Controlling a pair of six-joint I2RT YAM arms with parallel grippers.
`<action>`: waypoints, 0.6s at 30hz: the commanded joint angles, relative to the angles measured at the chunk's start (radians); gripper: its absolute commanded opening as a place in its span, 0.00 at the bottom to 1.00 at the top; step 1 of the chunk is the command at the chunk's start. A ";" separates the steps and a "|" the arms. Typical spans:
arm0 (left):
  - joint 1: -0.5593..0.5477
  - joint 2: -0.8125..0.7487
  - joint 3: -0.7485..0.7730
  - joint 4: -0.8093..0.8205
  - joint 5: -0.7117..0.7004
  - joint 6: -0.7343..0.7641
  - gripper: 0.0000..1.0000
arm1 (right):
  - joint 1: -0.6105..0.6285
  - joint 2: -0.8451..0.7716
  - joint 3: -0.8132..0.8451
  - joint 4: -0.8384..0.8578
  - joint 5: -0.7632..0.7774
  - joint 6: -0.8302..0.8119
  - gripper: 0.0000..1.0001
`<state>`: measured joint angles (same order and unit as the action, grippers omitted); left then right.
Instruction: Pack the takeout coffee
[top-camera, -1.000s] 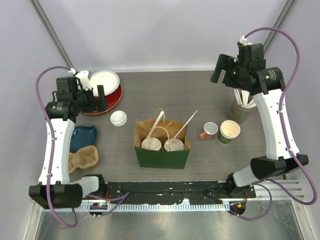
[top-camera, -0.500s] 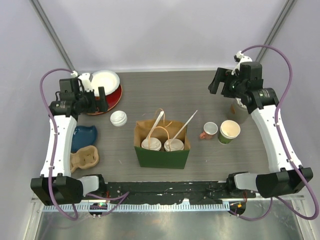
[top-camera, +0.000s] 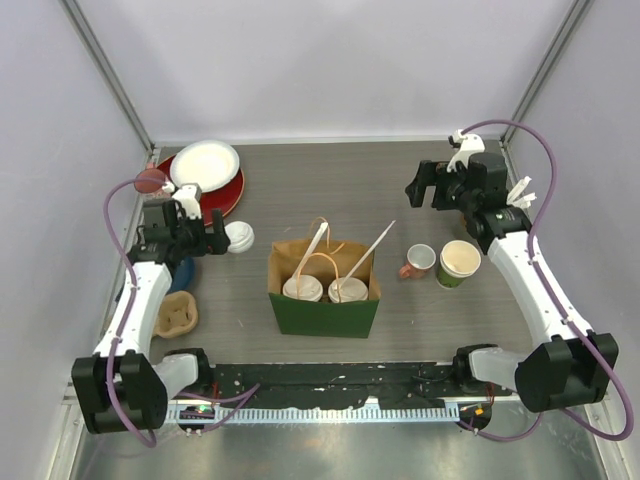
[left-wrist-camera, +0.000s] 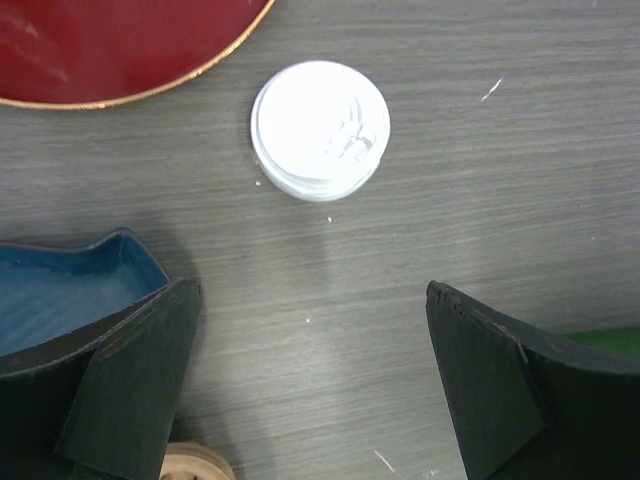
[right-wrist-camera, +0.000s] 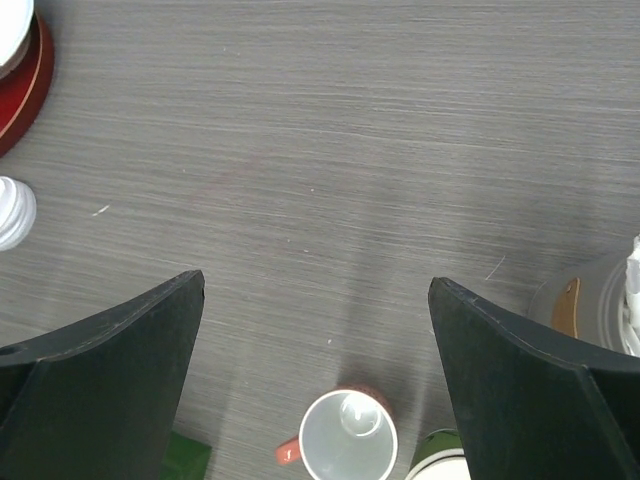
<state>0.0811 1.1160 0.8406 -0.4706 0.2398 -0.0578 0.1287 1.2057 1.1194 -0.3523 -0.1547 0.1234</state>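
Note:
The takeout coffee stands as two white-lidded cups (top-camera: 302, 288) (top-camera: 348, 290) inside a green and brown paper bag (top-camera: 322, 312) at mid-table, with long white stirrers leaning out of it. A loose white lid (top-camera: 238, 236) (left-wrist-camera: 320, 130) lies on the table left of the bag. My left gripper (top-camera: 212, 242) (left-wrist-camera: 310, 380) hovers open just beside that lid, nothing between its fingers. My right gripper (top-camera: 425, 190) (right-wrist-camera: 315, 360) hangs open over bare table at the back right, above a small pink-handled mug (top-camera: 420, 261) (right-wrist-camera: 348, 435).
A lidless green cup (top-camera: 459, 263) stands right of the mug. A white plate on a red plate (top-camera: 205, 170) sits back left. A blue dish (left-wrist-camera: 60, 300) and a cardboard cup carrier (top-camera: 178, 315) lie at the left edge. A grey holder (right-wrist-camera: 600, 300) stands far right.
The left arm has swung forward and rightward from the plates to the loose white lid. The right arm has moved inward and lower, over the table behind the mug. Both grippers stayed open.

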 joint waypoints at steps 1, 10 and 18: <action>0.006 -0.085 -0.092 0.237 0.000 -0.010 1.00 | -0.004 -0.063 -0.075 0.170 -0.029 -0.039 1.00; 0.006 -0.125 -0.216 0.320 -0.108 -0.088 1.00 | -0.004 -0.072 -0.147 0.249 -0.042 0.027 1.00; 0.005 -0.122 -0.261 0.403 -0.131 -0.100 0.98 | -0.004 -0.081 -0.155 0.253 -0.037 0.007 1.00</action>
<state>0.0811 0.9993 0.6083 -0.1810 0.1223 -0.1581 0.1287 1.1664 0.9680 -0.1604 -0.1860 0.1356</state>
